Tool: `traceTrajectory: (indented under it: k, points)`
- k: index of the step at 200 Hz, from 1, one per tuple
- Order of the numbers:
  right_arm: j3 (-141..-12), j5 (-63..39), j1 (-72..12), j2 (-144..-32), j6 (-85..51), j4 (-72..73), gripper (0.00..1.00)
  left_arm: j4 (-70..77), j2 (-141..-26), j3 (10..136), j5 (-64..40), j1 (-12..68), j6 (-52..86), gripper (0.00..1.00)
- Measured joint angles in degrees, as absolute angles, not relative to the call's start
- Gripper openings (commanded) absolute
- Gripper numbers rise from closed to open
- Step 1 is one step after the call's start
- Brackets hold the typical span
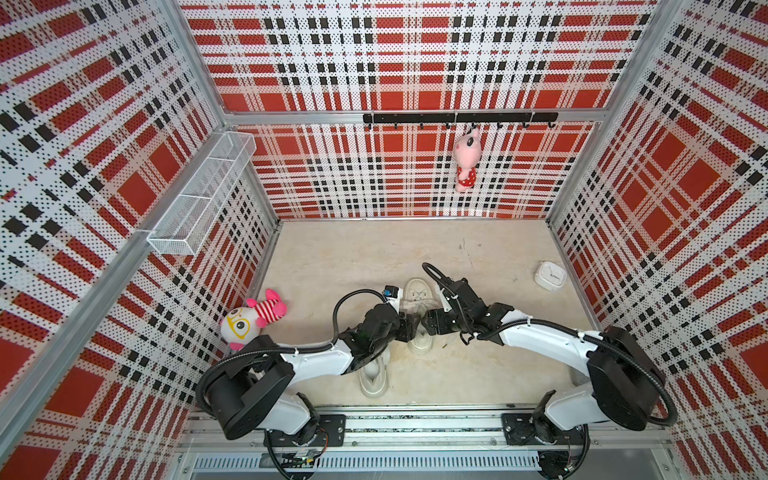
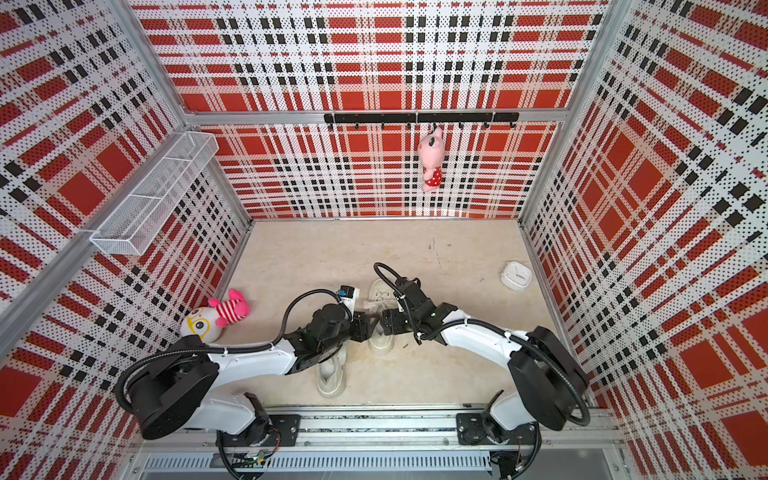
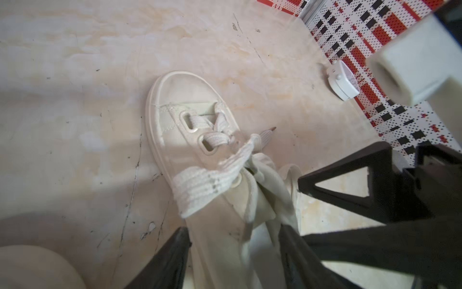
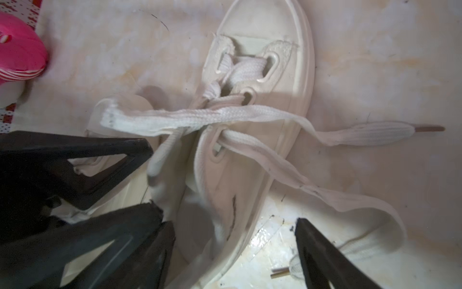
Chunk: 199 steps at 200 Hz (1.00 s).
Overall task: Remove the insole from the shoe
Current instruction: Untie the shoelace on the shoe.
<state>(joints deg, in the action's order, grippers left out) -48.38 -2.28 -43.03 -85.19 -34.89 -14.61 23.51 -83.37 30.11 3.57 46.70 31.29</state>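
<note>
Cream shoe [image 1: 419, 293] lies on the surface [image 1: 374, 257], its eyelet flaps crumpled at the opening, between left end effector [image 3: 232, 229] and right end effector [image 4: 235, 221], both spread wide astride it.

White arm shells [image 1: 320, 361], black joints [image 1: 249, 395], black ribbed cables [image 1: 359, 292], white zip ties [image 1: 528, 320], black triangular-frame fingers [image 3: 167, 265]

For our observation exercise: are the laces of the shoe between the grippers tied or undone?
Undone: the laces trail loose off the shoe onto the table, a tipped end lying free, no bow visible.
</note>
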Motion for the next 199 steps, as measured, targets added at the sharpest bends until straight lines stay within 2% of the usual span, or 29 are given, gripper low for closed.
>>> traceTrajectory:
  k: [47,62,80,104,127,199]
  points:
    - [-50.6,2.3,-43.0,-87.9,-36.2,-14.7,0.64,22.1,-87.9,32.8,7.2,46.9,32.6,0.41]
    - [-51.8,5.0,-43.0,-88.1,-36.3,-16.0,0.58,20.8,-88.9,33.8,9.1,46.9,32.9,0.27]
    - [-53.3,8.3,-43.1,-88.5,-35.7,-18.2,0.45,19.3,-89.0,35.0,11.5,47.1,32.6,0.13]
    - [-54.7,11.6,-42.8,-89.1,-34.8,-20.9,0.22,18.7,-89.0,35.4,13.0,46.5,32.5,0.01]
    - [-55.4,13.3,-42.7,-89.4,-34.0,-23.0,0.03,19.7,-88.7,35.1,11.5,45.7,32.7,0.0]
    - [-53.9,12.2,-38.2,-84.4,-31.4,-26.2,0.05,27.3,-87.6,32.8,3.2,43.5,35.7,0.0]
